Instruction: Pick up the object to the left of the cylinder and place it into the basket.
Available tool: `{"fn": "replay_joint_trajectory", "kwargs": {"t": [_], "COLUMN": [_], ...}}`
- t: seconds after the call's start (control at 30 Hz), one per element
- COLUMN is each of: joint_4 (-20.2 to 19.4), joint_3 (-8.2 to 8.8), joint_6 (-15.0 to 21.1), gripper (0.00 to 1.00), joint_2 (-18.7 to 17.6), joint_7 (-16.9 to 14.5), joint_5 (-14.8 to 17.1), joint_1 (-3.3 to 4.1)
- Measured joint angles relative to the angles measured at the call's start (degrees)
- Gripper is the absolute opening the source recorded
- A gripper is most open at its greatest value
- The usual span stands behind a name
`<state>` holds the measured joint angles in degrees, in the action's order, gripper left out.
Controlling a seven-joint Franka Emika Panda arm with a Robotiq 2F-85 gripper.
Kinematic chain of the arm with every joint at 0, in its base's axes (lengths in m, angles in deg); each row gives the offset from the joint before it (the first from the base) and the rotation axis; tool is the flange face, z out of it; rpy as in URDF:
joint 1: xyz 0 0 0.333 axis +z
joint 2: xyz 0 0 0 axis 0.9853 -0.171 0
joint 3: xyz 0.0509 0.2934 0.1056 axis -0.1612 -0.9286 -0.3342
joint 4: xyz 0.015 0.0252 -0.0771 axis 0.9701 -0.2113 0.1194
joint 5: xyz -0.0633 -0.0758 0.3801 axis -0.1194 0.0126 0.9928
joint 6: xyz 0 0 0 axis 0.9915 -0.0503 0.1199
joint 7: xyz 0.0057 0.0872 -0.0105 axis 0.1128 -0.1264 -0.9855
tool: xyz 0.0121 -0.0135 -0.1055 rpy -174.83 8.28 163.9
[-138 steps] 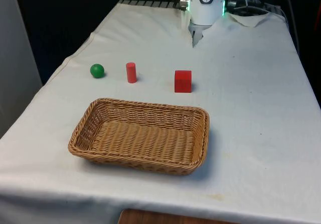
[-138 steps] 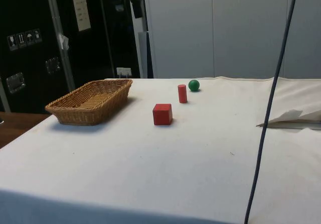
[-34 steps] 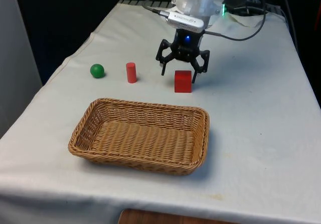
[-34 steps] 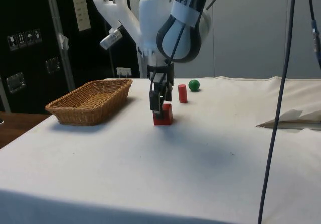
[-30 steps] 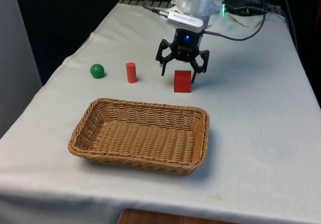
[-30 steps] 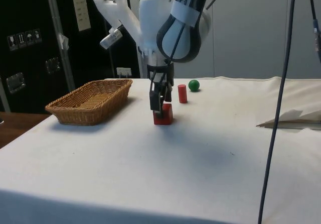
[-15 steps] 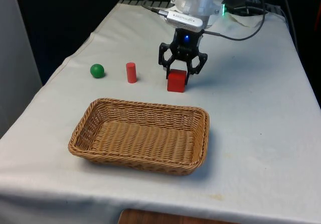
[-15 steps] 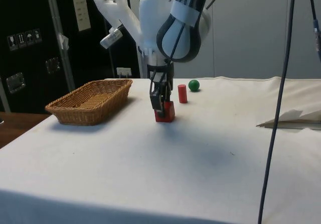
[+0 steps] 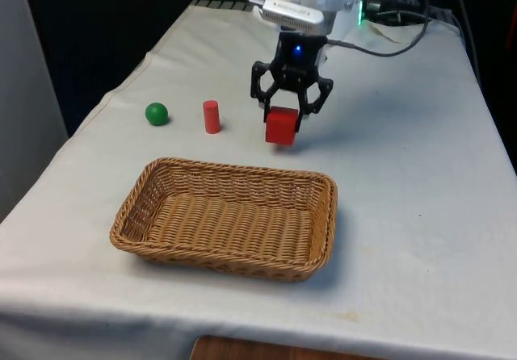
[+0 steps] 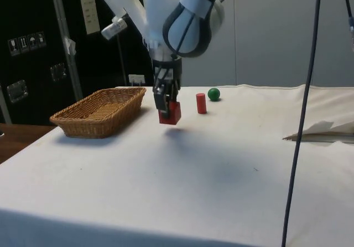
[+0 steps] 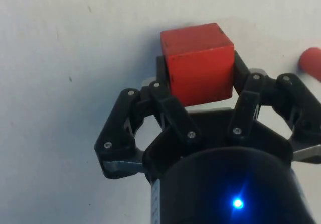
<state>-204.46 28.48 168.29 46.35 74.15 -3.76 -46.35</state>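
Gripper (image 9: 289, 115) is clamping the red cube (image 9: 281, 126) between its black fingers (image 11: 165, 91), holding it up clear of the cloth (image 9: 404, 158); side view is showing a gap and a shadow under the cube (image 10: 170, 112), which is tilting a bit. Wrist view is showing the cube (image 11: 198, 63) w/ flat matte faces, slightly scuffed edges, pinched on two opposite sides.

Going left to right across the front view: 1 green ball (image 9: 157, 113), smooth and round, resting on the cloth; just to its right, apart from it, 1 red cylinder (image 9: 212, 116) standing upright, short and smooth; then the cube in the gripper, on the cylinder's right in this view. So the ball, not the cube, is lying on the front view's left of the cylinder.

Nearer the camera, 1 basket (image 9: 129, 215) is sitting flat: woven tan wicker, rectangular w/ rounded corners, low flared walls, nothing in it. Gripper w/ cube is hanging beyond the basket's far rim, not over it.

Cloth is white, lightly creased, draping over the table edges. Side view is showing dark cabinets behind the basket (image 10: 72, 117) and pale wall panels behind the ball (image 10: 214, 94) and cylinder (image 10: 201, 103).
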Motion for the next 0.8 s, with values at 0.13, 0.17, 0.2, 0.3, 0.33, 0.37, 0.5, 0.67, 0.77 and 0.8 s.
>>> {"fn": "replay_joint_trajectory", "kwargs": {"t": [0.13,0.17,0.2,0.3,0.33,0.37,0.5,0.67,0.77,0.8], "joint_4": [2.23,2.69,3.67,4.64,5.10,5.56,7.05,10.37,11.46,12.03], "joint_3": [0.57,0.69,0.92,1.09,1.15,1.26,1.55,2.12,2.35,2.41], "joint_6": [-2.12,-2.46,-3.32,-4.07,-4.41,-4.76,-5.96,-8.42,-9.28,-9.80], "gripper": [0.02,0.02,0.02,0.02,0.02,0.02,0.02,0.02,0.02,0.02], "joint_2": [0.57,0.63,0.74,0.86,0.86,0.92,1.03,1.09,1.09,1.09], "joint_7": [0.00,0.00,0.00,0.00,0.00,0.00,0.00,0.00,0.00,0.00], "joint_5": [-0.11,-0.11,-0.11,-0.11,-0.11,-0.11,-0.11,-0.11,-0.11,-0.11], "joint_1": [0.00,0.00,0.00,0.00,0.00,0.00,0.00,0.00,-0.06,-0.06]}}
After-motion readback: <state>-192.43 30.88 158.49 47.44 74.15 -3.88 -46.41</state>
